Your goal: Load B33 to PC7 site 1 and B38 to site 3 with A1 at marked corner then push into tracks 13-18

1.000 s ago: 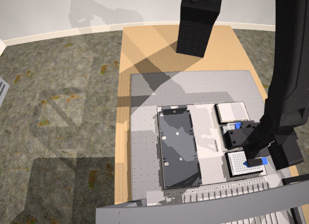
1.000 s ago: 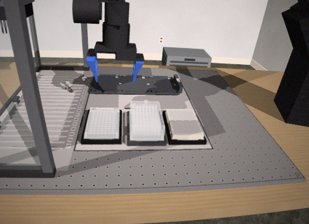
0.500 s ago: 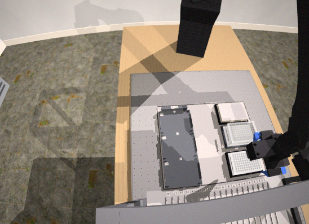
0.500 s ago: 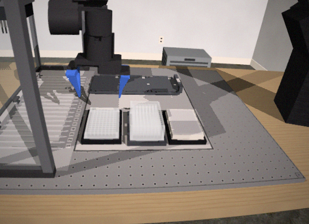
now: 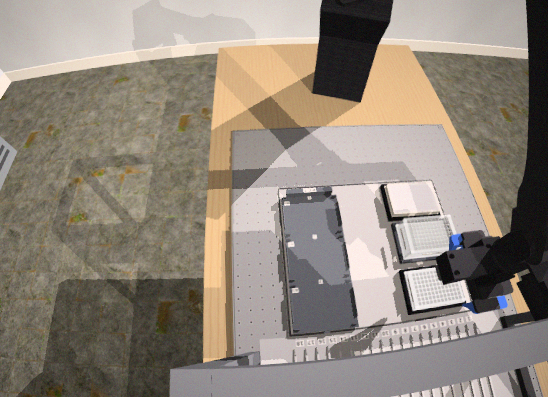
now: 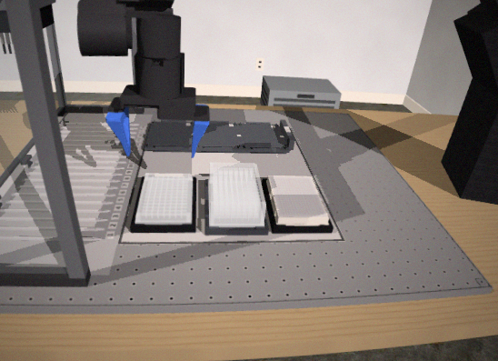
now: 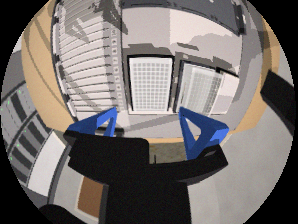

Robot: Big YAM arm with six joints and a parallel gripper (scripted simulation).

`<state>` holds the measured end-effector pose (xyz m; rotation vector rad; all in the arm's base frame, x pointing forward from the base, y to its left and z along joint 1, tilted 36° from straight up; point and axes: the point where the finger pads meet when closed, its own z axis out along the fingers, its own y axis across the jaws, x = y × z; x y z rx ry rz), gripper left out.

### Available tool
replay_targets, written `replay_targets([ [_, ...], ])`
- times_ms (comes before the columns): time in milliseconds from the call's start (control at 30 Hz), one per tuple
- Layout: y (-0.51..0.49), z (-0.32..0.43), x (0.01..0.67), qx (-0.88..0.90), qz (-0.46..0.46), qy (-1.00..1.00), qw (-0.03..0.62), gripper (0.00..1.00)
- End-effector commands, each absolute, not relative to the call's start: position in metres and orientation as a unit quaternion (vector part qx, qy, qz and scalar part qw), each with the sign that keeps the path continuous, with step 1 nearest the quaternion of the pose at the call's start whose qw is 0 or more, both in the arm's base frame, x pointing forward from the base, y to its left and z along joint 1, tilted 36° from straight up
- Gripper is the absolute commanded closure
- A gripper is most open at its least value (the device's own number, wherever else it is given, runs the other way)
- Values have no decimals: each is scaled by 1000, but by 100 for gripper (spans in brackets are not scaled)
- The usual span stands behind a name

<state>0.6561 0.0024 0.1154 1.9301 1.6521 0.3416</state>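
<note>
The 384-well plate B33 (image 5: 432, 287) (image 6: 164, 204) sits in the far nest. The opaque white 96-well plate B38 (image 5: 412, 197) sits in the nest nearest the rails. My gripper (image 6: 161, 155) is open and empty, hovering above B38 without touching it. In the wrist view the blue fingers frame that plate (image 7: 150, 84).
The deep-well block B83 (image 6: 235, 195) stands taller in the middle nest, close beside B33. The loading rails (image 6: 77, 180) with numbered track labels (image 5: 380, 332) lie past the apron. A grey frame post (image 6: 50, 136) and a tall black box (image 6: 473, 105) stand nearby.
</note>
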Motion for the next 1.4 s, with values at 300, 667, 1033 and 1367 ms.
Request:
replay_targets([
  [300,-12,116,674,724,133,609,295,0],
  [667,-18,96,686,725,133,609,294,0],
  [1033,-24,76,698,725,132,609,294,0],
  [1367,-24,76,698,725,132,609,294,0],
])
